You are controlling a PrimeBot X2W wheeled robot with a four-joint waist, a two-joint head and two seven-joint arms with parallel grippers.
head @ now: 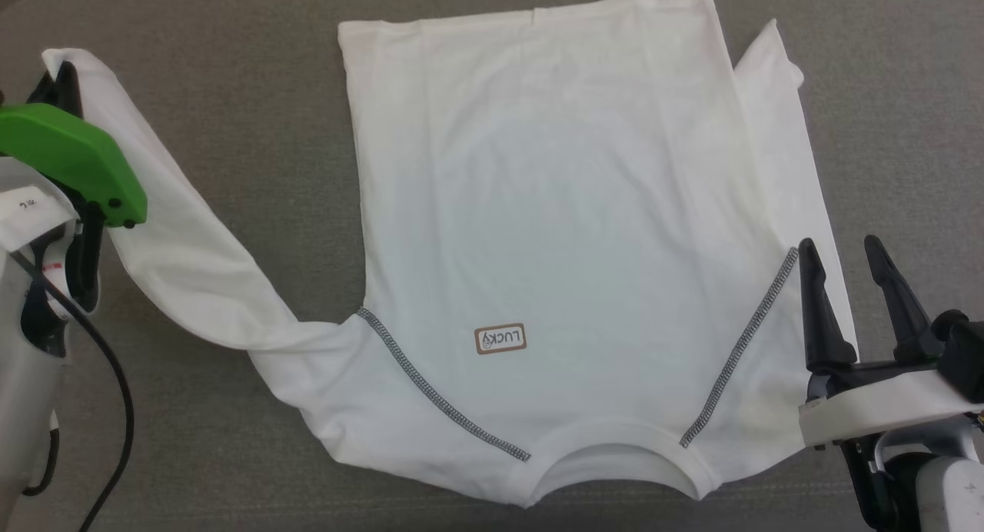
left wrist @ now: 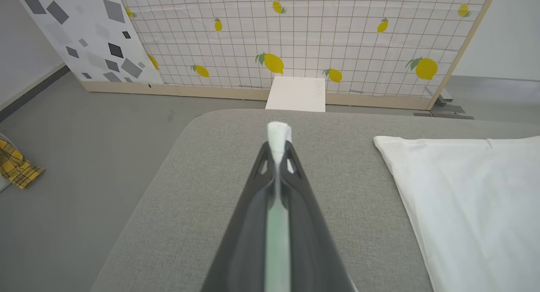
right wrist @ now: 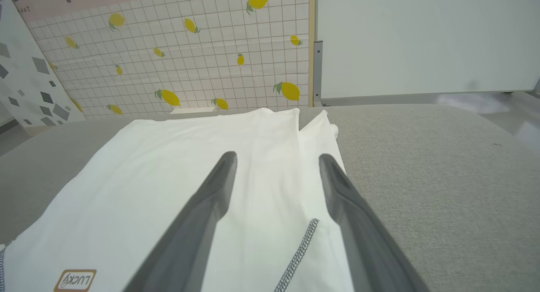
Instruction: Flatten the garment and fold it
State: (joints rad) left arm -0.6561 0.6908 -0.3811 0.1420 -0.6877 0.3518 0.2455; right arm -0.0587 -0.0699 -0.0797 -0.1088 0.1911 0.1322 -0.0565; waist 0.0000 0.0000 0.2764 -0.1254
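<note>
**Grey padded surface** (head: pixel 231 71): fills the head view from edge to edge and carries the work.

**Garment** (head: pixel 553 209): lies centre frame in the head view, body spread nearly flat, collar towards the bottom edge and hem towards the top. One sleeve lies straight along the body at the right of the frame.

**Other sleeve** (head: pixel 177 232): runs from the lower-centre shoulder up to the upper left, lifted and creased.

**Left gripper** (left wrist: pixel 278 150): jaws closed on that sleeve's end. The left wrist view shows a tuft of white fabric pinched at the fingertips, which the head view shows in the open beyond the green housing (head: pixel 77 159).

**Right gripper** (head: pixel 842 247): lower right in the head view, jaws wide apart and holding nothing. The right wrist view places its fingers over the grey shoulder seam (right wrist: pixel 301 250). They do not touch the cloth.

**White box** (left wrist: pixel 296 93): at the top centre of the left wrist view, beyond the surface's far edge.

**"LUCKY" patch** (head: pixel 500 338): lower centre, upside down in the head view.

Step in hand, as judged: flattening is nearly done, and the fold begins with the gripped sleeve. The next move calls for keeping a firm pinch while carrying that sleeve across or out flat, without dragging the body askew.
</note>
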